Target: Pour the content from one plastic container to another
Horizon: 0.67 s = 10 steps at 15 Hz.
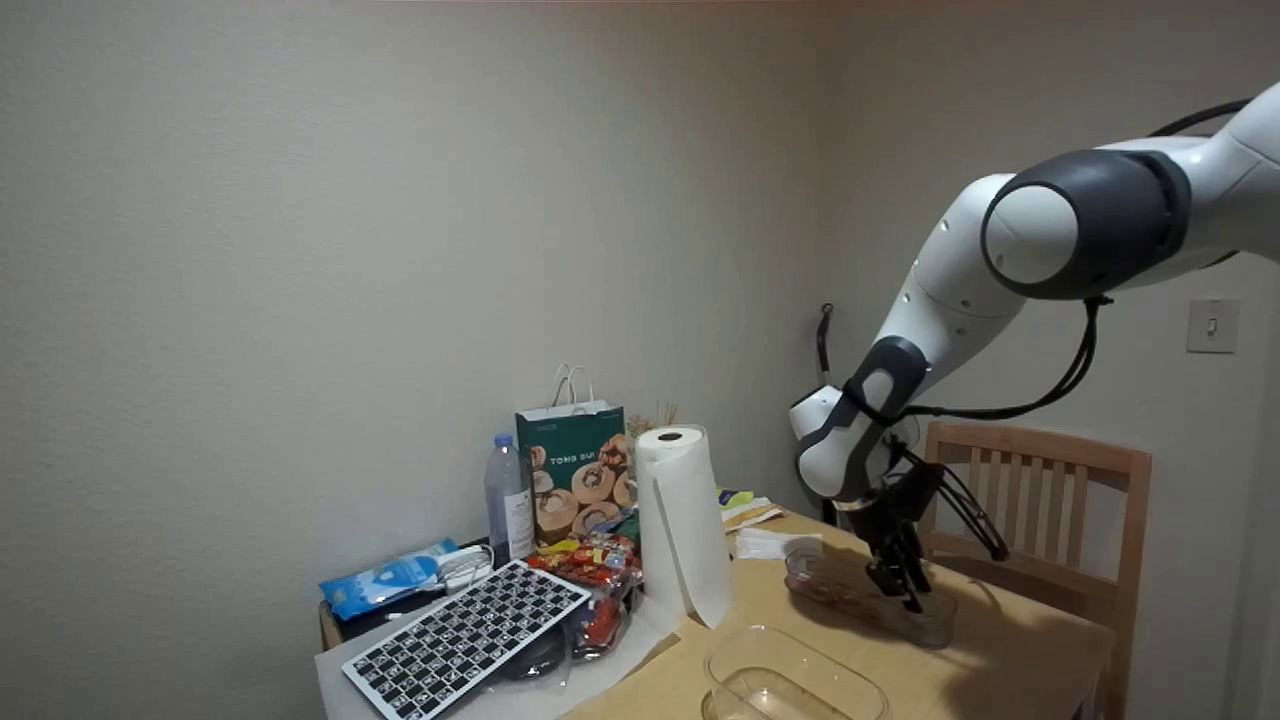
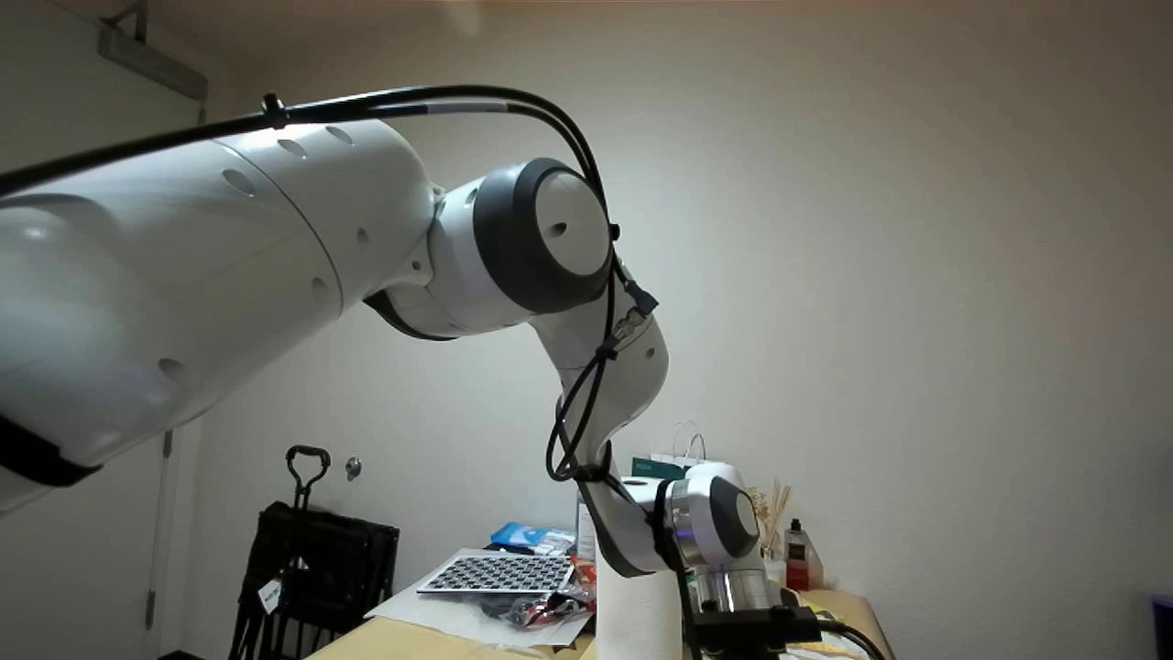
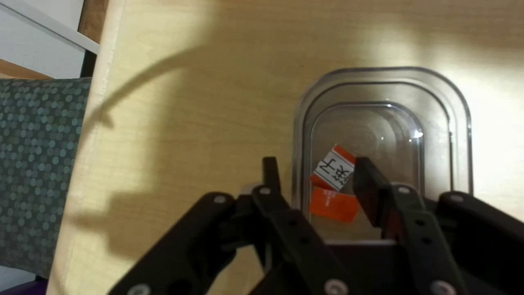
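A clear plastic container (image 1: 932, 632) stands on the table under my gripper (image 1: 905, 598). In the wrist view this container (image 3: 380, 78) holds a white-and-orange packet (image 3: 335, 169) and an orange packet (image 3: 333, 205); its near part is hidden by the gripper. A second clear container (image 1: 765, 655) stands nearer the camera in an exterior view, cut by the lower edge; nothing shows inside it. In the wrist view my gripper (image 3: 314, 169) is open. One finger is outside the container's left wall, the other over its inside. I cannot tell whether they touch it.
A paper towel roll (image 1: 685, 530) stands upright beside the containers. A checkered board (image 1: 465, 640), red packages (image 1: 600, 565), a bottle (image 1: 508, 500) and a green bag (image 1: 575, 470) are farther left. A wooden chair (image 1: 1050, 460) stands by the table's edge (image 3: 98, 94).
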Tool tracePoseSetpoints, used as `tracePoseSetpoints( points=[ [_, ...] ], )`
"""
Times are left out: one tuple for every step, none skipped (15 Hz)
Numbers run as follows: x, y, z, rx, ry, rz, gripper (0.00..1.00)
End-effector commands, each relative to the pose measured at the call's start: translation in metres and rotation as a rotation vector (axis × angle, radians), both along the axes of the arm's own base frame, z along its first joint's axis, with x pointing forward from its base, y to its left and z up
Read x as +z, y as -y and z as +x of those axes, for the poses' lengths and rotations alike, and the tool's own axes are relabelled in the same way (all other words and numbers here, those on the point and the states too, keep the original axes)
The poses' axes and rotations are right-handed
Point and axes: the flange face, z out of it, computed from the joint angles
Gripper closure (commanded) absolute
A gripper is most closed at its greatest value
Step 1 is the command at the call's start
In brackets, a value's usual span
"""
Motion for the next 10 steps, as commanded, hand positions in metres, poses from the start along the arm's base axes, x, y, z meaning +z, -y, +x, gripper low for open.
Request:
tracePoseSetpoints(
  points=[
    [-0.005,0.001,0.001,-0.006,-0.01,0.014,0.73],
    [-0.007,0.001,0.001,-0.008,-0.013,0.018,0.77],
    [-0.009,0.001,0.0,-0.01,-0.018,0.015,0.85],
    [-0.01,0.002,0.0,-0.01,-0.02,0.015,0.91],
    [-0.012,0.002,0.0,-0.011,-0.022,0.013,0.94],
    [-0.012,0.002,0.0,-0.011,-0.021,0.01,0.95],
    [-0.011,0.003,0.001,-0.011,-0.019,0.008,0.97],
    [-0.009,0.003,0.001,-0.015,-0.019,0.009,0.97],
    [-0.006,0.005,0.003,-0.021,-0.022,0.007,0.94],
    [-0.001,0.005,0.004,-0.036,-0.026,-0.001,0.95]
  ],
)
